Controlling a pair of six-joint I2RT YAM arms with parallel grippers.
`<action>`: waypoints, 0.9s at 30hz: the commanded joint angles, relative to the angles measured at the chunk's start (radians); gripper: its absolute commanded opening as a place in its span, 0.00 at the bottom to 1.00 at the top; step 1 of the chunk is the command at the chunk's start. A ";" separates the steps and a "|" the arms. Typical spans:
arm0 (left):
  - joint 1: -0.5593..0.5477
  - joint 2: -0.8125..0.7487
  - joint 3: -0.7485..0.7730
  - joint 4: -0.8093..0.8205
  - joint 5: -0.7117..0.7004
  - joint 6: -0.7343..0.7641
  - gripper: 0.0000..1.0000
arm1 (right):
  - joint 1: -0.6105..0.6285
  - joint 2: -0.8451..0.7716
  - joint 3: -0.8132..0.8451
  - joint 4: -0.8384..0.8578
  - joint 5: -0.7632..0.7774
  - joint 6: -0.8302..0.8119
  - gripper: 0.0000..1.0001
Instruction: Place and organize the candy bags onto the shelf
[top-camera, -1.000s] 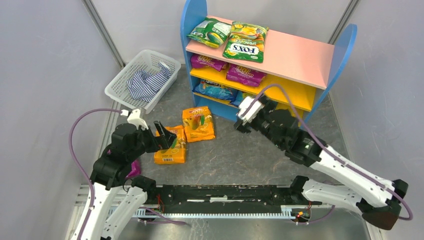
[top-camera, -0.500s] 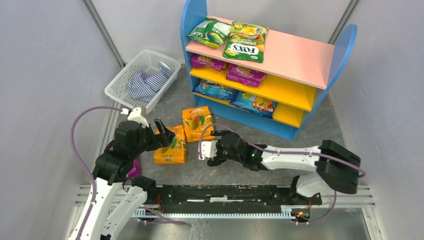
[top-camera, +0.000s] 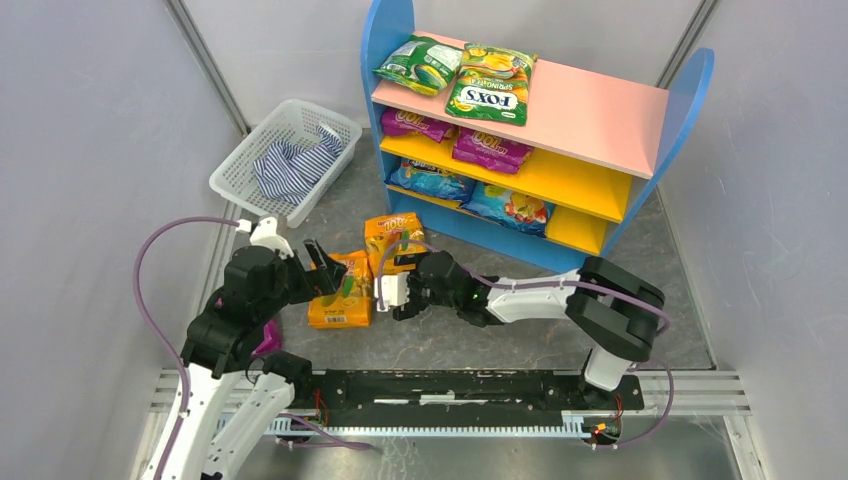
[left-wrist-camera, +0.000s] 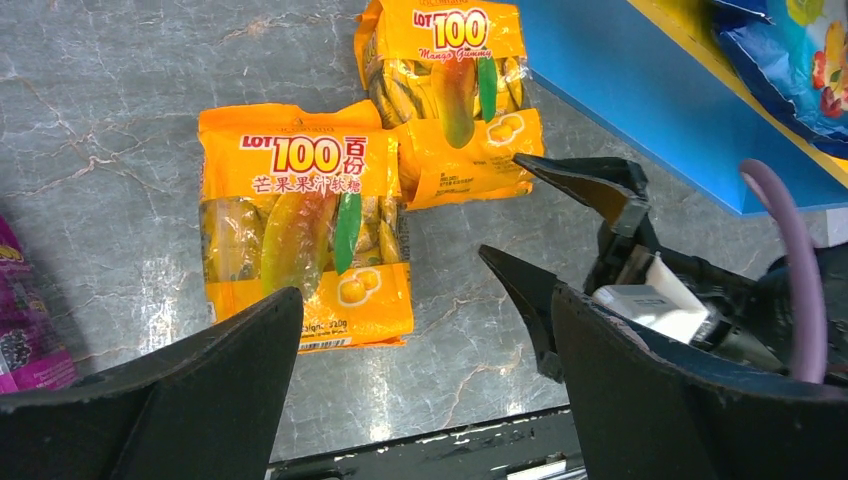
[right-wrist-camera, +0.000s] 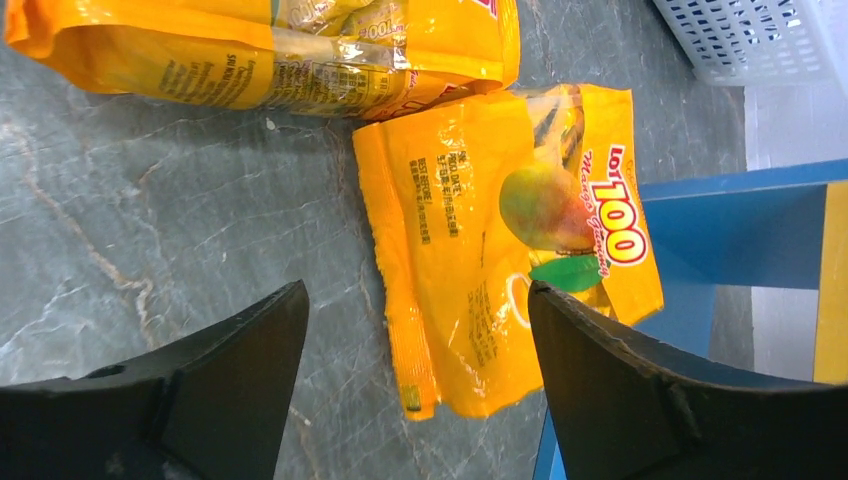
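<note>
Though flat, farther orange bag (top-camera: 395, 240) lengthwise, top toward the shelf (top-camera: 600, 110)

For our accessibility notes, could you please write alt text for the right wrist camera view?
The open right hand frames an orange mango candy bag lying flat on the grey table. A second orange bag lies beside it; the blue base of the shelf and a white mesh basket show at the right edge.

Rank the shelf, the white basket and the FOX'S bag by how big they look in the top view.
1. shelf
2. white basket
3. FOX'S bag, clearly the smallest even though it lies higher, nearer the camera
</note>
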 joint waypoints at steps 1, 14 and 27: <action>0.005 -0.019 0.002 0.008 0.002 -0.007 1.00 | -0.010 0.062 0.058 0.096 0.030 -0.046 0.84; 0.043 -0.014 -0.001 0.024 0.068 0.021 1.00 | -0.033 0.234 0.139 0.141 0.168 -0.130 0.79; 0.143 -0.009 -0.006 0.039 0.148 0.059 1.00 | -0.040 0.235 0.158 0.109 0.093 -0.048 0.33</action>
